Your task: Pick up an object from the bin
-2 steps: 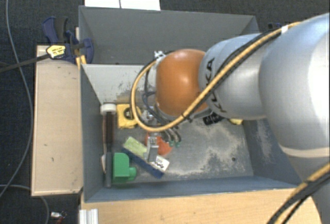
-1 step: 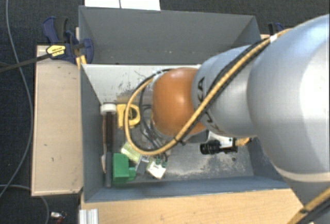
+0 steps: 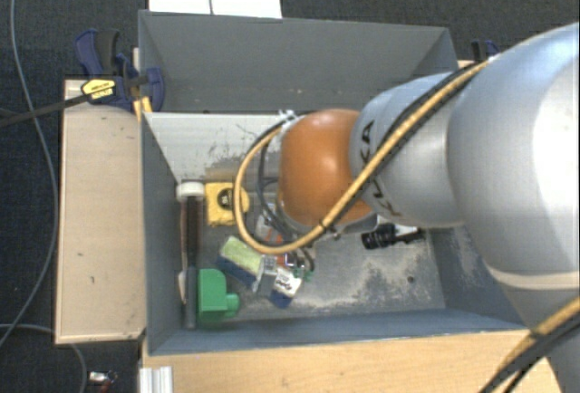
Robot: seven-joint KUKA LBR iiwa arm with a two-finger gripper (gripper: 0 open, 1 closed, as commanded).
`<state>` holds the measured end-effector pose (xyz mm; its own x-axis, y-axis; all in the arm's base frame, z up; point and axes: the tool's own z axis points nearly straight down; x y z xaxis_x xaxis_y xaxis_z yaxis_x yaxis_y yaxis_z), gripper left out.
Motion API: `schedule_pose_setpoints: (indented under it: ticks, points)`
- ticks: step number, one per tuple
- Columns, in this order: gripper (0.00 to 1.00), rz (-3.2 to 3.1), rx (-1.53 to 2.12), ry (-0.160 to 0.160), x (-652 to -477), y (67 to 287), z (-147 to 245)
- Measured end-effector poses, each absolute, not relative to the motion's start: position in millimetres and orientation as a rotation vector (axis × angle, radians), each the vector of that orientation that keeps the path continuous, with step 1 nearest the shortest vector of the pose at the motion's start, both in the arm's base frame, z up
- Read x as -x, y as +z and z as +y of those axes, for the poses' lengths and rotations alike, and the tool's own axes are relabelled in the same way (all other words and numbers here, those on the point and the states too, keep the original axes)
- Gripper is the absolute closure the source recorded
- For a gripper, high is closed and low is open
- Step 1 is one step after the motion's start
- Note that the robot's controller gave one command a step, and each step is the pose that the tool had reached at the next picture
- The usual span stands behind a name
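My gripper hangs low in the bin's front middle, mostly hidden under the arm's orange cover. Just below it lies a small cluster: a pale green flat piece, a blue piece and a small blue-and-white thing with a bit of red and green on it. The gripper stands right over this cluster, and whether it touches or holds any of it is hidden. A yellow tape measure lies just to the gripper's left.
A green block sits in the front left corner. Beside it, a long dark tool with a white end lies along the left wall. A black cylindrical thing lies to the right, under the arm.
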<state>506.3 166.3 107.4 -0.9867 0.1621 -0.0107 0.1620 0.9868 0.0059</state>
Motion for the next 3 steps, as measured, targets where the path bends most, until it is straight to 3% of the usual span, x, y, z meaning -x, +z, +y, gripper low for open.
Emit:
schedule_pose_setpoints:
  ticks: [1, 2, 3]
  points:
    - [0.00, 3.069, -0.627, 0.015, -498.5, 79.8, 183.6]
    - [1.00, 3.104, -0.396, 0.011, -500.9, 71.6, 183.8]
    - [1.00, 3.104, -0.396, 0.011, -500.9, 71.6, 183.8]
